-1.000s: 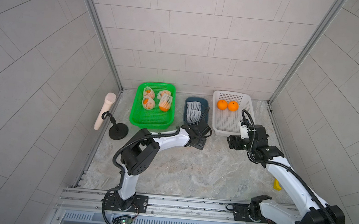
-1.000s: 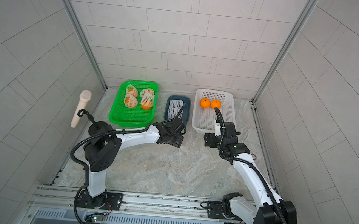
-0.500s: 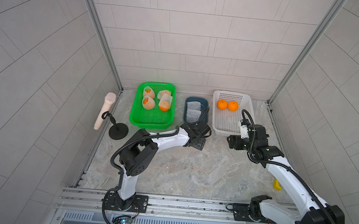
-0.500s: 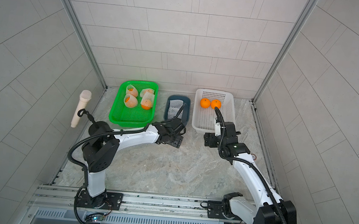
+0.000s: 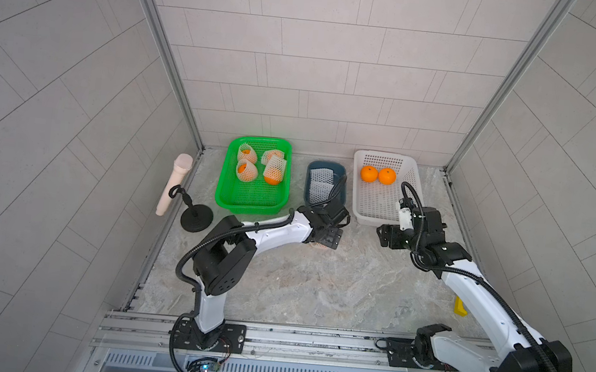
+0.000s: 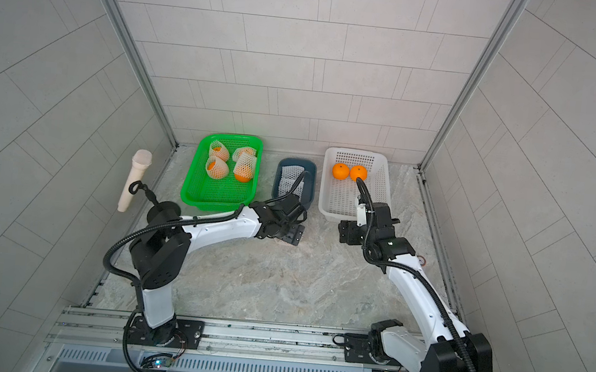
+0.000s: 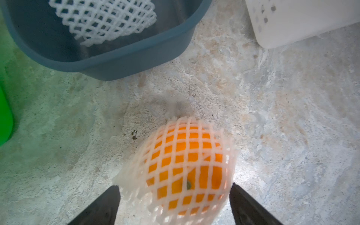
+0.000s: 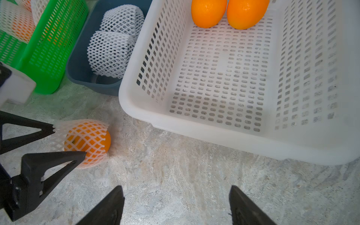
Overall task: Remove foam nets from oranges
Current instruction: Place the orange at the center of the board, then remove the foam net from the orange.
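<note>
A netted orange [image 7: 185, 165] rests on the marble table, its foam net [image 8: 85, 126] still round it. My left gripper [image 7: 174, 186] is open, with one finger on each side of the fruit. In both top views the left gripper [image 5: 329, 236] covers that orange. My right gripper [image 8: 176, 187] is open and empty over bare table, right of it. Several netted oranges [image 5: 245, 170] lie in the green basket [image 5: 250, 199]. Two bare oranges [image 5: 369, 173] sit in the white basket [image 5: 376, 205]. Limp foam nets [image 5: 321, 183] fill the blue bin [image 5: 340, 194].
A cream microphone-shaped handle [image 5: 173, 186] leans on a black stand [image 5: 194, 218] by the left wall. A small yellow piece [image 5: 460, 308] lies near the right wall. The three containers line the back of the table.
The left gripper's jaws have spread wider around the netted orange on the table. The right arm has not moved.
</note>
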{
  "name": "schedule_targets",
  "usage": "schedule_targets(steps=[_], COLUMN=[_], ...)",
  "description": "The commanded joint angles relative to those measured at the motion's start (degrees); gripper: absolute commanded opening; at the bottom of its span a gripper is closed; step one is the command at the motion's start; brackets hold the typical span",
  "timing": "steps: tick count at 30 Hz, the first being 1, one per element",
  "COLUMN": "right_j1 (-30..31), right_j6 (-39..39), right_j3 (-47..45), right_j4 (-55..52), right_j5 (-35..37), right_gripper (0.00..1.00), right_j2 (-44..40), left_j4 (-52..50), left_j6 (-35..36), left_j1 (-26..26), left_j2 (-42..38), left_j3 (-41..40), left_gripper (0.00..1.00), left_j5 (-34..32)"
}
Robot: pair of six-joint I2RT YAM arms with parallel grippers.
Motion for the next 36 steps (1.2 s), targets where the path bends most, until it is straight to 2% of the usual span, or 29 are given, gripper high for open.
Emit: schedule_targets(steps=[1, 5, 9, 13, 22, 28, 36], right_j1=[0.16, 0.22, 0.23, 0.26, 0.72, 0.81, 1.13], right_j6=[0.04, 0.07, 0.30, 0.64, 1.66, 1.79, 2.00], right_j3=[-0.11, -0.19, -0.36, -0.73, -2.65, -2.75, -3.21], right_j4=[-0.10, -0.10, -0.12, 0.15, 1.47, 1.66, 2.33], right_j5=[0.56, 0.46, 0.30, -0.09, -2.72, -3.10, -3.60], right_gripper=[0.86, 0.86, 0.86, 0.86, 0.86, 0.86, 0.85], right_j2=[-0.25, -0.30, -0.56, -0.81, -1.24, -1.42, -0.92], left_j4=[-2.14, -2.38, -2.13, 1.72, 5.08, 5.56, 5.92], left_j6=[-0.06, -0.41, -1.18, -1.10, -2.33, -2.39, -1.75], left_j1=[-0.27, -0.62, -1.01, -1.19, -1.19, -0.93, -0.57], left_j2=[-4.18, -7.22, -9.30, -10.27, -7.50, -6.22, -4.68], left_j3=[-1.19, -3.06, -5.40, -8.85, -10.24, -9.94, -9.79], left_gripper=[0.93, 0.90, 0.83, 0.78, 0.73, 0.57, 0.47], left_j5=[-0.95, -0.69, 0.01, 2.92, 3.04, 3.02, 3.60])
